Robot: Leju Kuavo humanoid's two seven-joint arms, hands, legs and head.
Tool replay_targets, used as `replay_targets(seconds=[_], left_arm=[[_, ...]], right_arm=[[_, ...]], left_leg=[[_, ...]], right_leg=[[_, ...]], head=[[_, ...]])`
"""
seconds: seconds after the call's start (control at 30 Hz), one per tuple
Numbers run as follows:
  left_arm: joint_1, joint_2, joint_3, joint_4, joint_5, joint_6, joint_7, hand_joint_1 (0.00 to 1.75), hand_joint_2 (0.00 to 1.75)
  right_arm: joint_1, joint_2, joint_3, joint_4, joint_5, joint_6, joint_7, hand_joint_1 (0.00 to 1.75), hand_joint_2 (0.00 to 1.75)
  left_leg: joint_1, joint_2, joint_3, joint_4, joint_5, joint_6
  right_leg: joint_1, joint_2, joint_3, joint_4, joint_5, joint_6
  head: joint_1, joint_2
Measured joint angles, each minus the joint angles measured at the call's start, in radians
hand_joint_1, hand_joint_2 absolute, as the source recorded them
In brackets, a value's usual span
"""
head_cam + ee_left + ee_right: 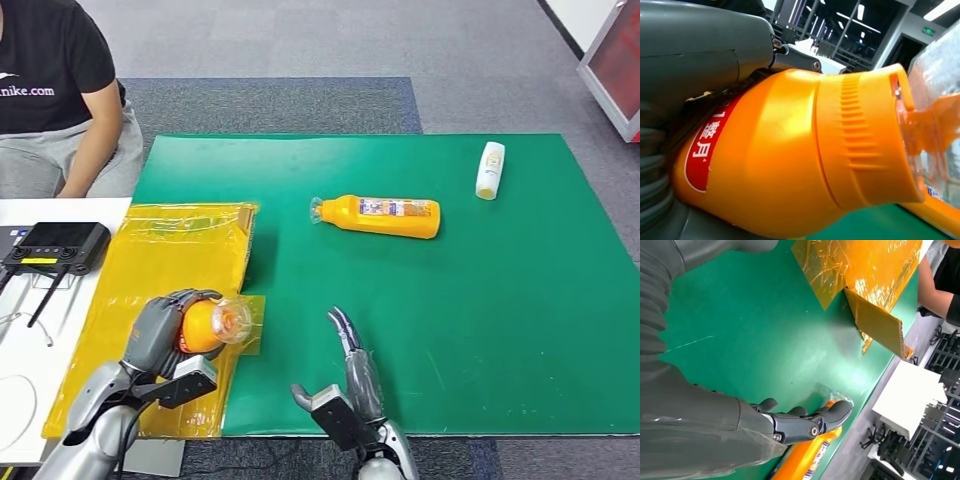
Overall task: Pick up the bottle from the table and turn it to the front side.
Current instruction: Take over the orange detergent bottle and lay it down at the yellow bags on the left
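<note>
Head view had the left hand [162, 335] wrapped around an orange bottle [207, 325], clear cap pointing to 3 o'clock, over the yellow sheet [166, 250] at the desk's [528, 330] 8 o'clock. Right hand [343, 375] hovered near 6 o'clock, fingers apart and holding nothing. A second orange bottle [381, 216] lay flat near center, a white bottle [490, 170] at 2 o'clock.

The left hand [696, 55] grips the orange bottle [791, 150] at its body. The clear cap [938, 115] lies at 3 o'clock; the red label [704, 150] at 9 o'clock.
</note>
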Motion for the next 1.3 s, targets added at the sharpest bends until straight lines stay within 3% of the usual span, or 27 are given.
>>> replay_targets(seconds=[0.27,0.6,0.9,1.2,1.3], left_arm=[[-0.006,-0.061,-0.007,0.078,-0.040,0.129,-0.012,1.75,1.75],[-0.075,-0.134,-0.008,0.204,-0.041,0.235,0.020,1.75,1.75],[-0.149,-0.179,0.001,0.313,-0.031,0.269,0.042,1.73,1.75],[-0.204,-0.191,0.003,0.387,-0.012,0.217,0.025,1.55,1.75],[-0.212,-0.190,0.003,0.397,-0.010,0.196,0.024,1.59,1.75]], right_arm=[[-0.012,0.007,-0.001,0.035,-0.009,0.006,0.000,0.00,1.75],[-0.032,0.018,-0.001,0.094,-0.032,0.021,-0.011,0.00,1.75],[-0.055,0.023,-0.004,0.130,-0.058,0.037,-0.015,0.00,1.75],[-0.073,0.025,-0.013,0.165,-0.063,0.051,0.002,0.00,1.75],[-0.075,0.025,-0.020,0.170,-0.052,0.049,0.030,0.00,1.75]], left_leg=[[0.000,0.000,0.000,0.000,0.000,0.000],[0.000,0.000,0.000,0.000,0.001,0.000],[0.000,0.000,0.000,0.000,0.002,-0.001],[0.000,-0.002,0.001,0.000,0.003,-0.001],[0.000,-0.003,0.001,0.000,0.003,-0.001]], right_leg=[[0.000,0.000,0.000,0.000,0.000,0.000],[0.000,0.000,0.000,0.000,0.001,0.000],[0.000,-0.001,0.000,0.000,0.001,-0.001],[0.000,-0.002,0.002,0.000,0.002,-0.001],[0.000,-0.003,0.003,0.000,0.002,-0.001]], head=[[0.000,0.000],[0.000,0.000],[0.000,0.000],[0.000,0.000],[0.000,0.000]])
